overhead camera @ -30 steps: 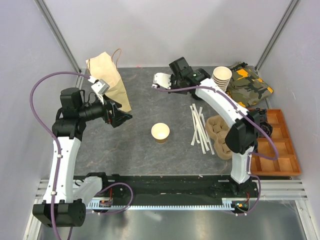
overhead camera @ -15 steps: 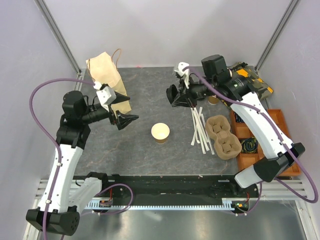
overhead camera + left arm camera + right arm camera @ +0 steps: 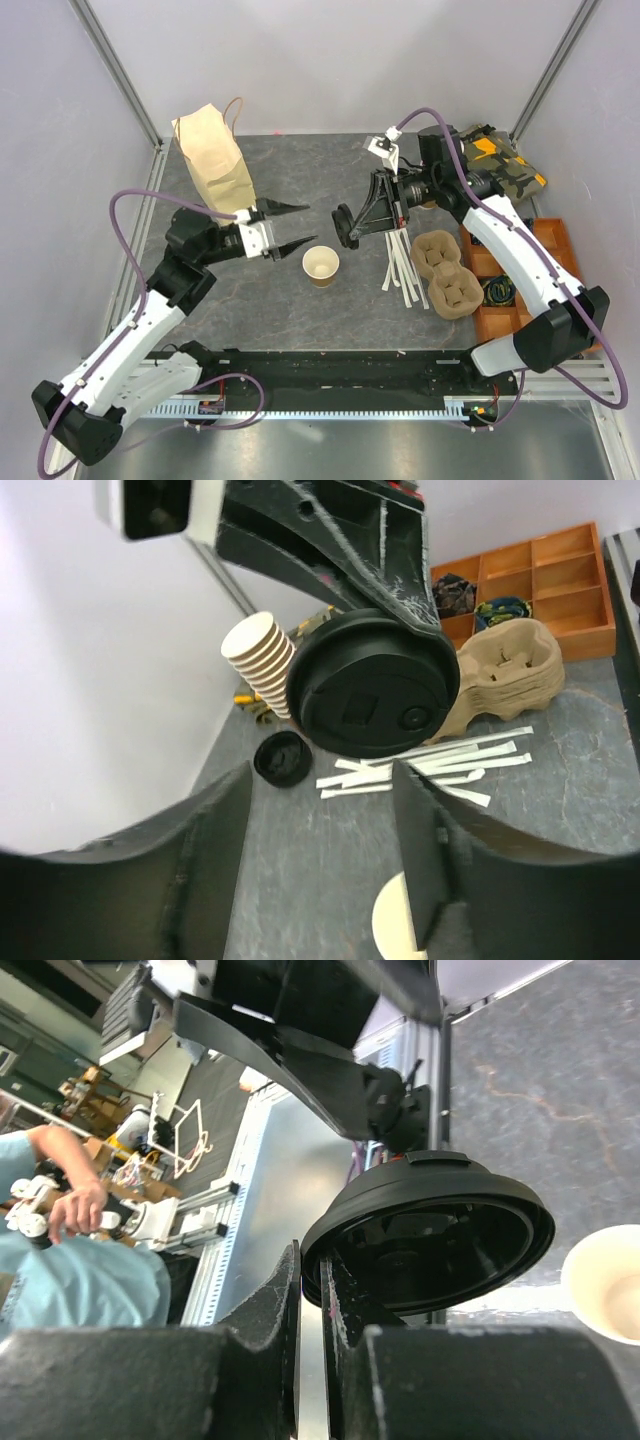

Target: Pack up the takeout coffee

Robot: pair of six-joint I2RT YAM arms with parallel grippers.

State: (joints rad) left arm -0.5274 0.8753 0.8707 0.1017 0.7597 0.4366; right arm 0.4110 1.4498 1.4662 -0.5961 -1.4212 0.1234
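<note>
Paper cup [image 3: 321, 266] stood upright and lidless on the worktop [image 3: 300, 180]. Right jaws, just beyond the cup and a little to its right, were clamped on the rim of a black lid [image 3: 375, 683]. The lid was held on edge, clear of the cup. Left jaws were spread wide and empty, just left of the cup, tips toward the lid. Pulp carrier [image 3: 445, 271] and white wrapped sticks [image 3: 400, 258] lay right of the cup. Kraft bag [image 3: 213, 155] stood well beyond it, to the left.
</note>
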